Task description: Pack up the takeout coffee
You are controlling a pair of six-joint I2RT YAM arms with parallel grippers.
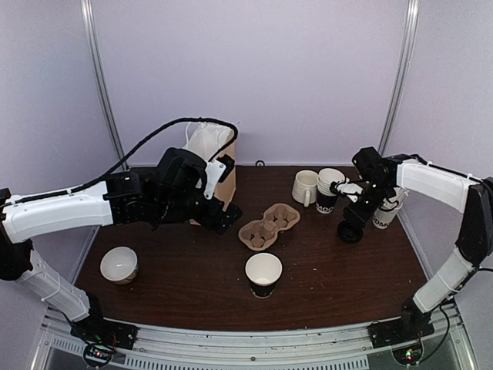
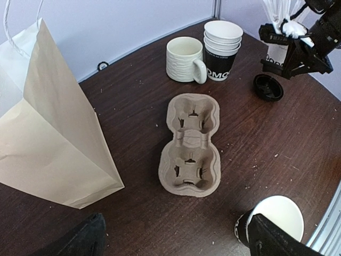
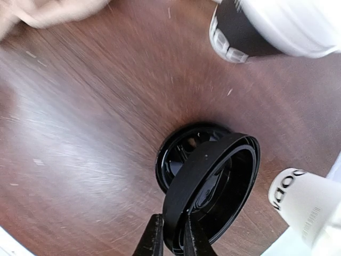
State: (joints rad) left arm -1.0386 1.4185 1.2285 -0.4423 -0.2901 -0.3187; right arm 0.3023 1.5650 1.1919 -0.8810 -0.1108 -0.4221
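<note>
The takeout coffee [image 1: 263, 274] is a white paper cup with a black lower band, standing uncovered near the table's front; it also shows at the lower right of the left wrist view [image 2: 274, 218]. My right gripper [image 3: 171, 221] is shut on the rim of a black plastic lid [image 3: 213, 176], tilted just above another black lid [image 3: 178, 152] lying on the table. From above, the right gripper [image 1: 358, 214] is at the right, over the lids [image 1: 350, 231]. My left gripper [image 1: 223, 216] hangs open beside the paper bag, its fingers [image 2: 80, 240] empty.
A cardboard two-cup carrier [image 1: 268, 225] lies mid-table. A tan paper bag [image 1: 219, 166] stands at the back left. A white mug [image 1: 306, 186], a stack of paper cups [image 1: 330, 189] and a cup of white sticks [image 1: 385, 212] crowd the back right. Another white cup [image 1: 119, 264] stands upright at the front left.
</note>
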